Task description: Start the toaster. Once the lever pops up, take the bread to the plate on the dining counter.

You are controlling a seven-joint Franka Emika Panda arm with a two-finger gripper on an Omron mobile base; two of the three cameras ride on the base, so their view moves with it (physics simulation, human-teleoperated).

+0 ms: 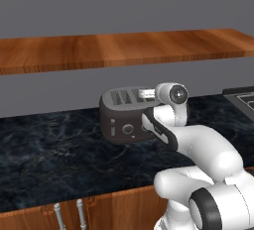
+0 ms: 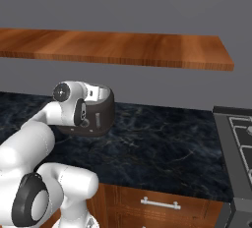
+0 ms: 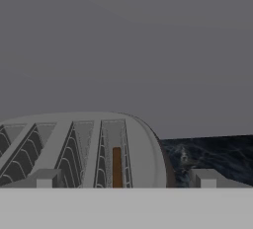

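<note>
Here, in the left base view, the toaster sits on the black counter against the wall, the arm's wrist over its right end. From the right base view, the arm hides most of it. In the hand view, the gripper stands released above the slots, and the bread sits upright in the rightmost one. To start toasting, it should drop to the front lever and press straight down.

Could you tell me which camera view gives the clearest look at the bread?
The hand view: it looks down into the toaster slots, where the bread stands as a thin brown strip in one slot. The left base view shows the toaster's top but no bread that I can make out; the right view hides it behind the arm.
</note>
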